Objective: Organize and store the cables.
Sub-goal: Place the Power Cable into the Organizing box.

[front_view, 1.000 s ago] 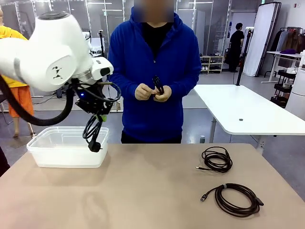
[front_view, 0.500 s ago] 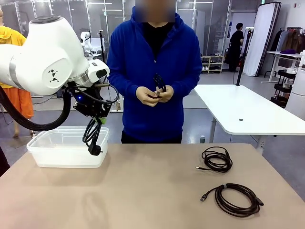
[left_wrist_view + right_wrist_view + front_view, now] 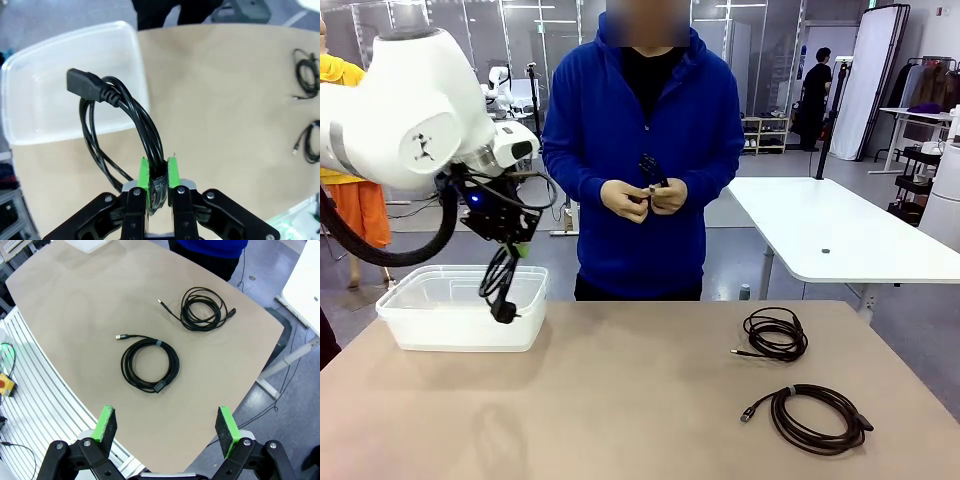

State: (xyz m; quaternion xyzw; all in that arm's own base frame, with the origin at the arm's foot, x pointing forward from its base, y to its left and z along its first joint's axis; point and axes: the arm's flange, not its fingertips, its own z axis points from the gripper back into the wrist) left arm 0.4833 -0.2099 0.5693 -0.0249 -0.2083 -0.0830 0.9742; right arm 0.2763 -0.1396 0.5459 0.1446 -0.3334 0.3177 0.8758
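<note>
The held cable (image 3: 145,130) has a smooth black rubbery sheath with a light gloss, and the green pads (image 3: 143,172) of the left gripper (image 3: 158,167) look like matt rubber. The container (image 3: 430,335) is of frosted, half-clear plastic, and the table (image 3: 620,400) has a smooth matt beige top. The black coil (image 3: 750,328) looks slightly shiny, the dark-brown coil (image 3: 126,367) duller, the arm's white shell (image 3: 410,100) is glossy, and the person's blue hoodie (image 3: 620,150) is soft matt cloth.

tan tabletop (image 3: 620,400), clear plastic tub (image 3: 450,332) sitting at the far left, small black cable coil (image 3: 775,333) over on the right, bigger dark-brown cable coil (image 3: 817,418) nearer the robot's edge, not touching
</note>
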